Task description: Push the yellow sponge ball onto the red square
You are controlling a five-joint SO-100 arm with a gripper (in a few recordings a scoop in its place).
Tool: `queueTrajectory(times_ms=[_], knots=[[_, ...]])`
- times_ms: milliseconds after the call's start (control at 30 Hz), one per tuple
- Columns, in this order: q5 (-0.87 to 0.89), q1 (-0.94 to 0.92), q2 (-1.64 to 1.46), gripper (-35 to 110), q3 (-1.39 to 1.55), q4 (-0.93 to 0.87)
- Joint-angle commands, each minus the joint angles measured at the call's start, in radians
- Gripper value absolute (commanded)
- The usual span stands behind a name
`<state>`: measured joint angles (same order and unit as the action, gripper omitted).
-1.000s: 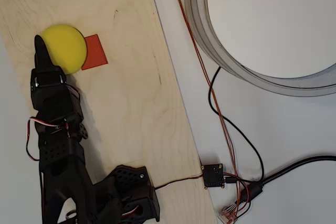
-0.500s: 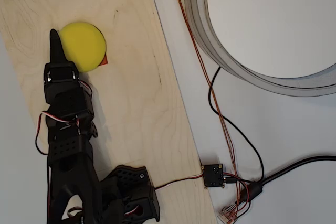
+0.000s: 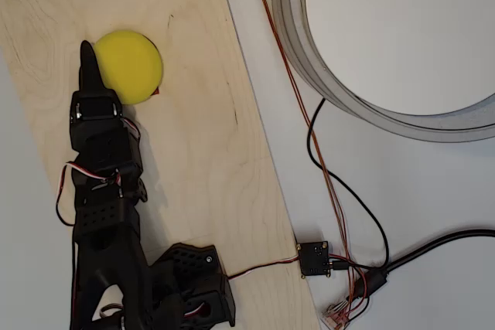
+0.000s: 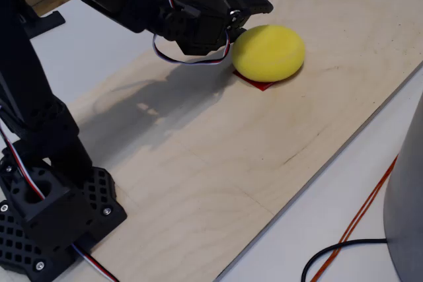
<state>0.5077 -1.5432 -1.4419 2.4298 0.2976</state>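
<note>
The white desk (image 3: 433, 191) carries a long plywood board (image 3: 201, 160), and on this board all the work takes place. A large grey ring (image 3: 309, 59) lies on the desk well apart from the board, at the right in the overhead view, and thin cables (image 3: 325, 168) run between them to a small black box (image 3: 314, 258). The black arm (image 3: 104, 214) stands with its base on the near end of the board and reaches along it toward the ball.

The gripper (image 3: 87, 56) has its fingers part open, holding nothing, and they rest against the left side of the yellow sponge ball (image 3: 129, 66) in the overhead view. The ball sits on the red square (image 4: 259, 83) and covers almost all of it; a thin red edge shows under the ball on the near side in the fixed view. So I judge the task is nearly finished or finished.

The ball looks matte and made of foam, so it is probably very light and soft, and it can roll away easily. I think it is better to touch it low and at the middle of its side, with a slow push, not to squeeze it
</note>
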Motion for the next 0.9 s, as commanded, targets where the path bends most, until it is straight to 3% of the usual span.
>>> queueTrajectory(times_ms=[0, 667, 867], knots=[[0.041, 0.017, -0.028, 22, 0.012, 0.026], [0.017, 0.037, -0.316, 21, 0.166, 0.023], [-0.126, 0.002, -0.54, 19, 0.238, 0.021]])
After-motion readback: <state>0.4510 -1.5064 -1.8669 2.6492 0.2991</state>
